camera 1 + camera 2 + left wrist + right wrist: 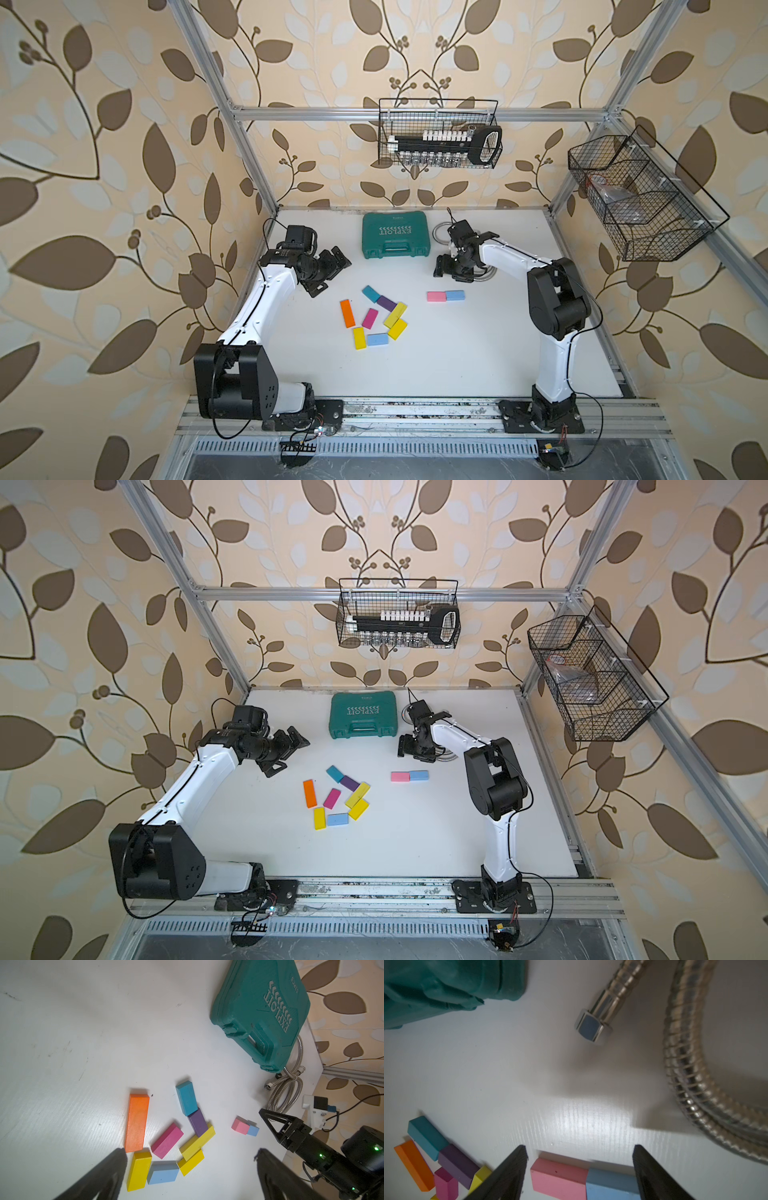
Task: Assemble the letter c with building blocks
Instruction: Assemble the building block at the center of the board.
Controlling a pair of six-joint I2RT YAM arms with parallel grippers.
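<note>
Robot lab cell, aluminium frame (415, 113), wallpapered walls (104, 174)

Matt blocks (167, 1142), glossy metal hose (683, 1064)

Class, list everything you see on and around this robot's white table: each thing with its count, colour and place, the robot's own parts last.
Small flat rectangular building blocks: ten; three yellow, two light blue, one each orange, teal, purple, magenta, pink; eight clustered mid-table, pink and one light blue end to end toward the robot's right.
Green plastic tool case: one, back of table.
Flexible metal hose: one, silver, coiled beside the case.
Black wire baskets: two; one on the back rail, one on the right wall.
White table: one, under everything.
Robot arms: two, white and black, front corners.
Left gripper: black, open, near the cluster.
Right gripper: black, open, above the hose.
</note>
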